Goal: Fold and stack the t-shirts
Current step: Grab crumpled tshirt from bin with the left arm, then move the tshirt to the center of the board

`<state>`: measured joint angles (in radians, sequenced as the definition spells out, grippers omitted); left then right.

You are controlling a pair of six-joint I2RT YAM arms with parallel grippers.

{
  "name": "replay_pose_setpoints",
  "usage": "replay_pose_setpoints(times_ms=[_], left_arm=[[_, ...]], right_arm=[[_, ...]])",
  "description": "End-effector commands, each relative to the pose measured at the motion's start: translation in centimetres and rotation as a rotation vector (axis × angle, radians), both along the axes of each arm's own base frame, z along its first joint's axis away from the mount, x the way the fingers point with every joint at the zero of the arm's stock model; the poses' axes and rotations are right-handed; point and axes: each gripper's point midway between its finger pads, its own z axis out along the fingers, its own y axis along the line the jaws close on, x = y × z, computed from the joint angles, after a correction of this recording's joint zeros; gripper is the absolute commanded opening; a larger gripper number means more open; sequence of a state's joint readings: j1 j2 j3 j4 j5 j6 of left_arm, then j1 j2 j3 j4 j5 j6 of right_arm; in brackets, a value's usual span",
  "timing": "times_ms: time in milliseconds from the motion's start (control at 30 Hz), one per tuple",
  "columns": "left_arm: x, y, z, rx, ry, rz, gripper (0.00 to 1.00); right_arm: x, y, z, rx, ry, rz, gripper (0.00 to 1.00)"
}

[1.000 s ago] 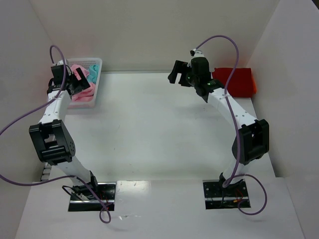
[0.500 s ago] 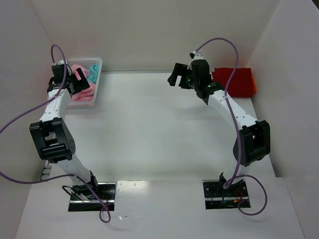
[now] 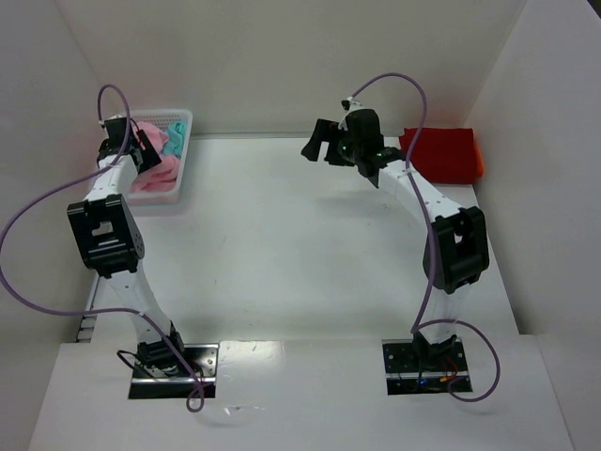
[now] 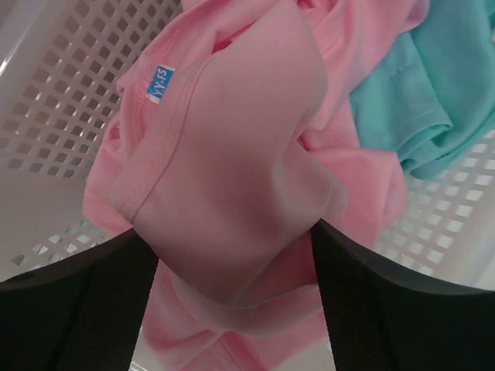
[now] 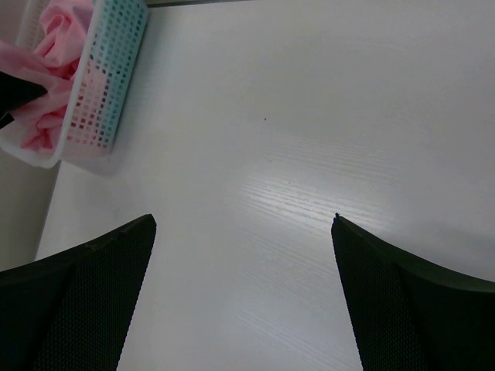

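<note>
A white counter [image 3: 282, 235] sits between pale walls, with a white mesh basket [image 3: 186, 130] in the upper left of the top view. The pink t-shirt [image 4: 232, 154] lies crumpled in the basket, with the teal t-shirt [image 4: 433, 100] just beside it. The red t-shirt [image 3: 446, 155] lies flat at the upper right, probably as the base of the stack.

The left fingers [image 4: 77, 309] are spread wide astride a bulging pink fold that touches both, seemingly placed to pinch it and lift the shirt out. They do not look clamped yet. The right fingers [image 5: 77, 286] are released and hold nothing. They hover over bare counter at upper centre, likely waiting to take a corner.

Compared with a second ago, the left arm reaches deeper into the basket and the right wrist has swung leftward, away from the red shirt.
</note>
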<state>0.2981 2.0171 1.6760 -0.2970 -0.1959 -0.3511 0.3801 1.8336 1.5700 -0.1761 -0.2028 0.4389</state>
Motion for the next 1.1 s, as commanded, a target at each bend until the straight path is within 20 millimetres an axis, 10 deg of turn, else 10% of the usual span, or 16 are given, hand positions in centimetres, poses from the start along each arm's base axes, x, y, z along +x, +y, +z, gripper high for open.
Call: replay_pose_setpoints(times_ms=[0, 267, 400, 500, 567, 600, 700, 833, 1067], left_arm=[[0.9, 2.3, 1.6, 0.066, -0.042, 0.091, 0.77], [-0.2, 1.5, 7.3, 0.084, -0.144, 0.061, 0.03], [-1.5, -0.9, 16.3, 0.129, -0.26, -0.035, 0.0], [-3.0, -7.3, 24.2, 0.153, -0.377, -0.243, 0.0], [-6.0, -12.4, 33.9, 0.158, -0.546, -0.375, 0.0], [-6.5, -14.2, 33.4, 0.122, -0.526, -0.42, 0.0], [-13.4, -21.6, 41.9, 0.11, -0.714, -0.608, 0.0], [-20.5, -28.1, 45.3, -0.016, -0.859, -0.956, 0.0], [-19.5, -27.1, 34.0, -0.078, -0.645, -0.88, 0.04]], right_arm=[[0.7, 1.1, 3.2, 0.047, -0.072, 0.017, 1.0], [1.1, 0.9, 3.8, 0.048, -0.093, 0.0, 1.0], [0.9, 0.8, 5.3, 0.059, -0.12, 0.001, 1.0], [-0.2, 0.4, 7.2, 0.071, -0.15, 0.001, 1.0], [-1.0, -0.4, 7.8, 0.069, -0.167, -0.022, 1.0], [-1.3, -0.5, 8.3, 0.075, -0.181, -0.022, 1.0], [-2.2, -2.6, 9.3, 0.062, -0.209, -0.066, 1.0], [-3.7, -6.0, 10.9, 0.058, -0.247, -0.148, 1.0], [-5.4, -11.8, 12.5, 0.045, -0.259, -0.292, 1.0]])
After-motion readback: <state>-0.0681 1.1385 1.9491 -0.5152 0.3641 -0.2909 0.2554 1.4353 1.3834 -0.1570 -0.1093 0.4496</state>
